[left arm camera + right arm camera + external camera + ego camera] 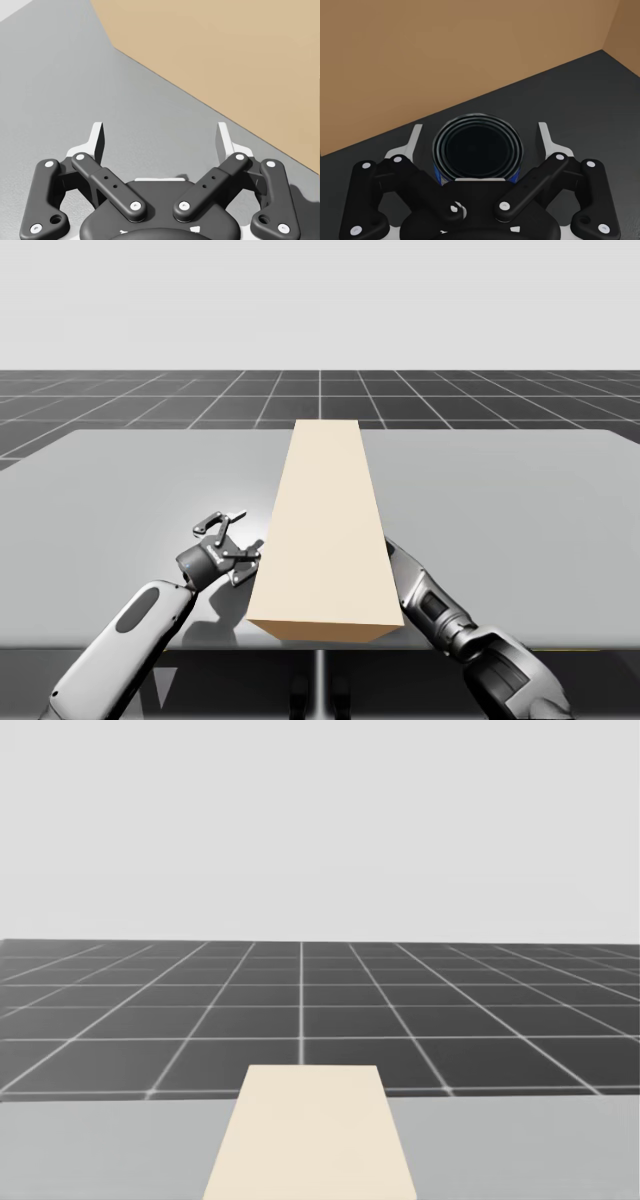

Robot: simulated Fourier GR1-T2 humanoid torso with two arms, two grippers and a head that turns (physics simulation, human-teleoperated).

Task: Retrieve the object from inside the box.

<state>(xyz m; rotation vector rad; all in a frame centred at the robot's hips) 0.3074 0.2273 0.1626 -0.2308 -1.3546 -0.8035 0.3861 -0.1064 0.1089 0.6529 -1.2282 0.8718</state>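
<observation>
My right gripper point(480, 136) is inside the tan cardboard box point(325, 530). Its arm goes in at about 4 o'clock of the box. Its fingers are spread, with the blue-sided can point(478, 150) upright between them, seemingly just short of contact. My left gripper point(245, 535), fingers apart and holding nothing, is over the grey table point(130, 480) just beside the box at 8 o'clock.

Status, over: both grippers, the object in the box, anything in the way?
Left gripper open, beside tan box. Right gripper open inside box, blue can between fingers, ungripped. No obstruction seen.
</observation>
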